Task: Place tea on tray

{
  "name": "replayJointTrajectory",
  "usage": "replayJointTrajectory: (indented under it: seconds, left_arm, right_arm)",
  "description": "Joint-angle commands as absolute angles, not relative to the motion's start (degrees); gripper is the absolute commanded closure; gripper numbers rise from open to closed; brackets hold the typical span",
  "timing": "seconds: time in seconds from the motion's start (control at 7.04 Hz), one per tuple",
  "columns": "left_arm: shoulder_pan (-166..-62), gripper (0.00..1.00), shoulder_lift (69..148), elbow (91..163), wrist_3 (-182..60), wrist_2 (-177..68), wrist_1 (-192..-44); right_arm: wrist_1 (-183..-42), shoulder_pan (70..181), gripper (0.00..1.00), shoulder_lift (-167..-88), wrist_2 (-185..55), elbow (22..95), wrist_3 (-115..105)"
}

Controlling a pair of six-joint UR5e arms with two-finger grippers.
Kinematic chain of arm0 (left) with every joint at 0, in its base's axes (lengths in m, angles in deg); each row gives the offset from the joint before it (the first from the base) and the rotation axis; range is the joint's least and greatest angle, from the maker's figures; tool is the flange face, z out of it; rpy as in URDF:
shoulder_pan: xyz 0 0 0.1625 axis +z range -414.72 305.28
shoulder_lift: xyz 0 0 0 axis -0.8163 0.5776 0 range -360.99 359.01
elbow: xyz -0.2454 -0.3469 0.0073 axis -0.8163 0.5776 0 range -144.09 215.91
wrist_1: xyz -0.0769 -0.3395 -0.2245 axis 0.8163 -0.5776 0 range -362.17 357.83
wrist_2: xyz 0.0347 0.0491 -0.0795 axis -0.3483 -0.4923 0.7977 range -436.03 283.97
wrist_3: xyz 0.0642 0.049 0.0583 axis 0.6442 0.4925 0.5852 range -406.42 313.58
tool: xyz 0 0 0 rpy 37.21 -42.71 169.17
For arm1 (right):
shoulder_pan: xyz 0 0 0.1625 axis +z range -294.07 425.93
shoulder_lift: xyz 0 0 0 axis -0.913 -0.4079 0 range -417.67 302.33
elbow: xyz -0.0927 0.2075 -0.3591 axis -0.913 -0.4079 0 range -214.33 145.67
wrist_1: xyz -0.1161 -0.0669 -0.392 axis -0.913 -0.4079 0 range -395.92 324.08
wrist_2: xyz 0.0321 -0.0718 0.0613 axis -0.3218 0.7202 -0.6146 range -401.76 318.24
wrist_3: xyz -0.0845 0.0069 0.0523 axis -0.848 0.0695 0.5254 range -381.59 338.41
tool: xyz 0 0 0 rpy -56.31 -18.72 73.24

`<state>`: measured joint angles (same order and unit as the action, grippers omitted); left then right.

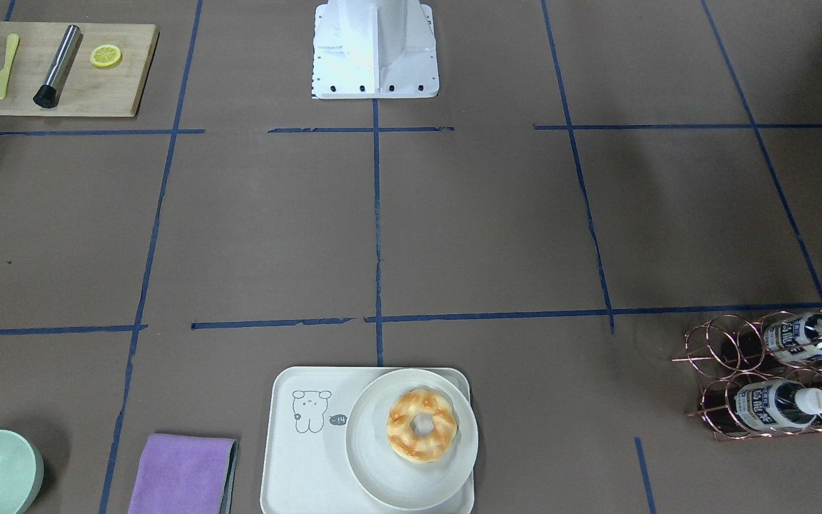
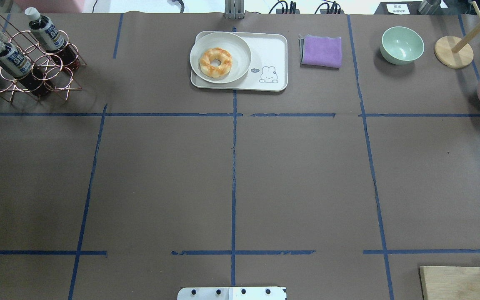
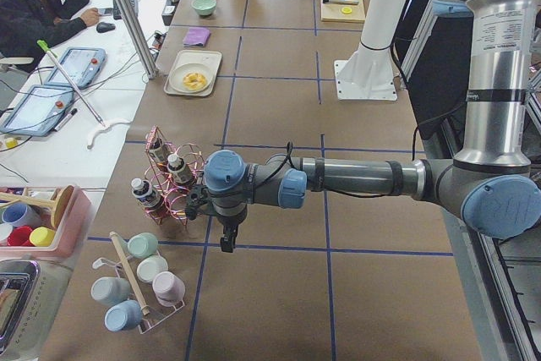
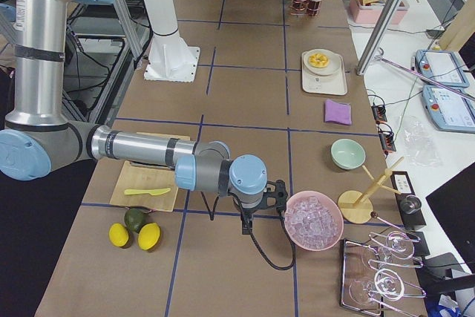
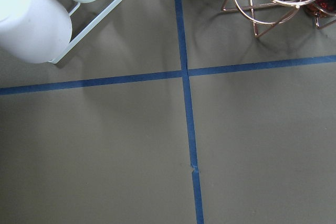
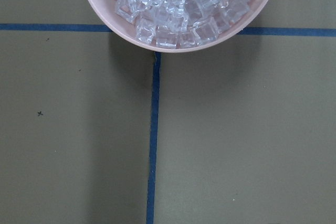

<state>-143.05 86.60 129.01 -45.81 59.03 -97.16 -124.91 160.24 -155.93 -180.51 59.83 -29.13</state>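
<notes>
Several tea bottles [image 1: 775, 404] [image 2: 8, 56] with white caps and blue-and-white labels lie in a copper wire rack [image 1: 728, 357] [image 2: 36, 79] at the table's far left. The off-white tray [image 1: 304, 457] [image 2: 270, 52] sits at the far middle and carries a round plate [image 2: 240, 50] with a donut [image 2: 215, 62]. My left gripper [image 3: 226, 244] hangs over the table just next to the rack [image 3: 173, 196]; I cannot tell if it is open or shut. My right gripper [image 4: 245, 226] hangs beside a pink bowl of ice [image 4: 313, 220]; I cannot tell its state either.
A purple cloth [image 2: 321, 51], a green bowl [image 2: 401, 44] and a wooden stand [image 2: 453, 51] lie to the right of the tray. A wooden board [image 1: 61, 69] holds a knife, a muddler and a lemon slice. A cup rack [image 3: 139, 289] stands near the left gripper.
</notes>
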Motion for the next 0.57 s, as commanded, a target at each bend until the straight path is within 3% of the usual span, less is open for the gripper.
replayJointTrajectory:
  seconds: [0.0,0.43]
  left_arm:
    - [-143.05,0.00,86.55,128.90,-45.81,58.97,-97.27]
    - [-143.05,0.00,86.55,128.37,-45.54,59.06,-97.53]
  right_arm:
    - [-124.87,160.23,0.00,-155.76,-180.45,59.80,-28.54]
    - [-124.78,160.23,0.00,-155.50,-180.63,60.42,-28.27]
